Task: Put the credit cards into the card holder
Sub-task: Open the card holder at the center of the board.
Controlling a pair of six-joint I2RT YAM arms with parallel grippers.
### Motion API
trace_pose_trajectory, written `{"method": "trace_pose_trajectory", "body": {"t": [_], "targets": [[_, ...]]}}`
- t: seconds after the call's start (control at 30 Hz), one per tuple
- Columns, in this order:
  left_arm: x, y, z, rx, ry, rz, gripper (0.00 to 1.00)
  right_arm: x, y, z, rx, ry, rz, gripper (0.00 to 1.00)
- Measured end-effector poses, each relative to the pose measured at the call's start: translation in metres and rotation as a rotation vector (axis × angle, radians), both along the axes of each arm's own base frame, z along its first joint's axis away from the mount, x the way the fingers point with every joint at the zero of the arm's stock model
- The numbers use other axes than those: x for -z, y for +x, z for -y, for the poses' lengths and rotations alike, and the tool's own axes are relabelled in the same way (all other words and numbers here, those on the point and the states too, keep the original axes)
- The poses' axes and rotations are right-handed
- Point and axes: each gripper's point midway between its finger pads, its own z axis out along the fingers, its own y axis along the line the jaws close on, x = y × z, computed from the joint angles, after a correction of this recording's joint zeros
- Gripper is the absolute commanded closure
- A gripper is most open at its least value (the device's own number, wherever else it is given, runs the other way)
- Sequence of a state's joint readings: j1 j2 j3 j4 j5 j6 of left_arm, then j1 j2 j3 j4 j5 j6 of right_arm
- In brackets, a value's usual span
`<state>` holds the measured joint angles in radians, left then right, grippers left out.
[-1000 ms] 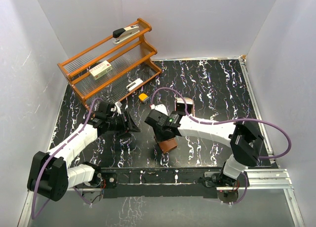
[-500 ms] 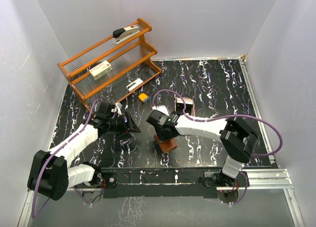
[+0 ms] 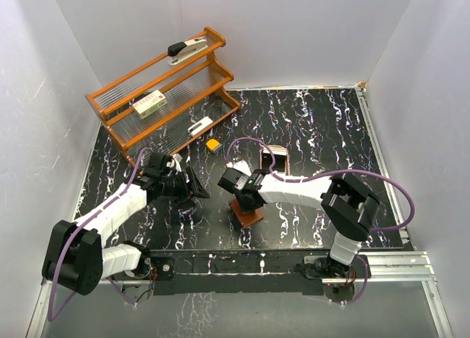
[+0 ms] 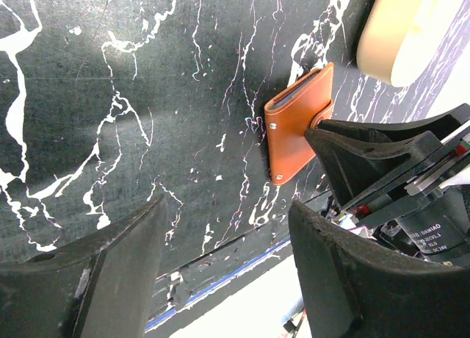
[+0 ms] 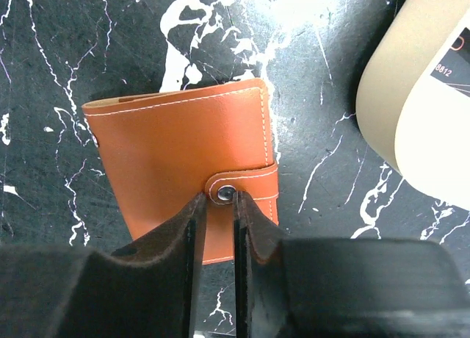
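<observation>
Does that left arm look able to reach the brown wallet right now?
Probably, partly: the wallet lies just ahead of the left arm, whose jaws stand open, but the right arm crowds its tab side.

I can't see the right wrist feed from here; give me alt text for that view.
The right gripper has its fingers nearly together, tips either side of the snap on the closed brown card holder, which lies flat on the marbled table. Whether they pinch the tab is unclear. A tan tray shows at upper right.
</observation>
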<state>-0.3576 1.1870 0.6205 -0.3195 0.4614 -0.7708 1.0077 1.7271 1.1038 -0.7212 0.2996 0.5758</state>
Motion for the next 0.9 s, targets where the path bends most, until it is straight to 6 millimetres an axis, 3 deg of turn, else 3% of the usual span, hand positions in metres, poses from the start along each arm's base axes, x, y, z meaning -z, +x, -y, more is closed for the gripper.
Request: {"method": "trace_pose_trajectory", "body": {"t": [0.13, 0.6, 0.9], "targets": [[0.0, -0.001, 0.0, 0.001, 0.001, -0.002, 0.35, 0.0, 0.002, 0.002, 0.001, -0.011, 0.013, 0.99], [0.001, -0.006, -0.001, 0.004, 0.011, -0.02, 0.33, -0.001, 0.004, -0.002, -0.017, 0.022, 0.021, 1.0], [0.001, -0.009, -0.003, 0.0, 0.013, -0.032, 0.32, -0.004, -0.018, -0.067, 0.023, 0.36, -0.124, 1.0]]}}
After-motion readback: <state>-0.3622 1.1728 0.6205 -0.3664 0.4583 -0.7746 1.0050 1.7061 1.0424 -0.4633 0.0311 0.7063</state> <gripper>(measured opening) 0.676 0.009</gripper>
